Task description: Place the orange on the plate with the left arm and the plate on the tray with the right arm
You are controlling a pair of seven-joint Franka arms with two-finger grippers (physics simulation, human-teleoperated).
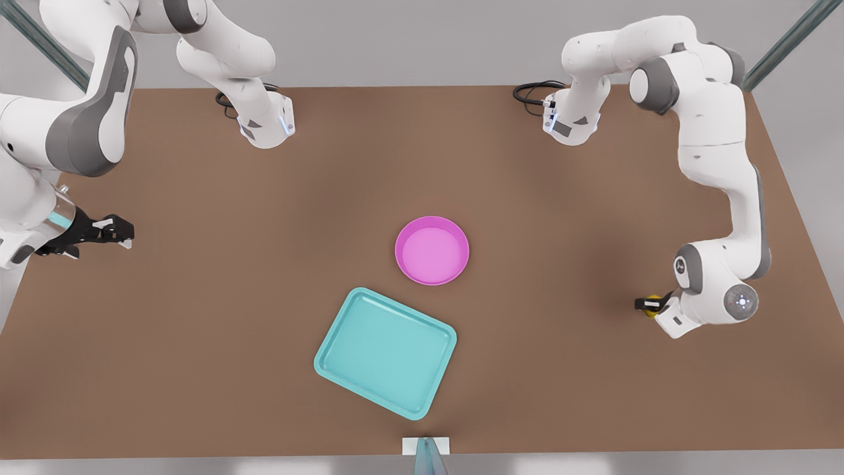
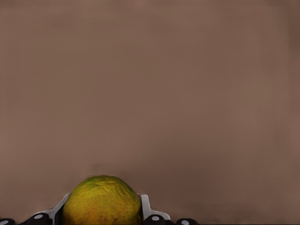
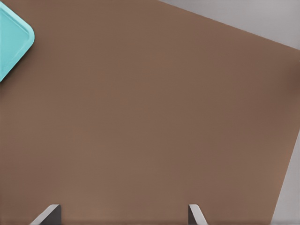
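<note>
while pinching the orange [image 2: 101, 200] in the left gripper [image 1: 649, 305] at the front view's right, well apart from the plate [image 1: 432, 251]; seeming firm, round, roll-prone, so gripping across its middle; right gripper [image 1: 117, 232] waiting, fingers [image 3: 47, 213] spread, empty.

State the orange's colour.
Yellow-orange with a greenish top, best seen in the left wrist view, between the left gripper's fingers: orange.
</note>
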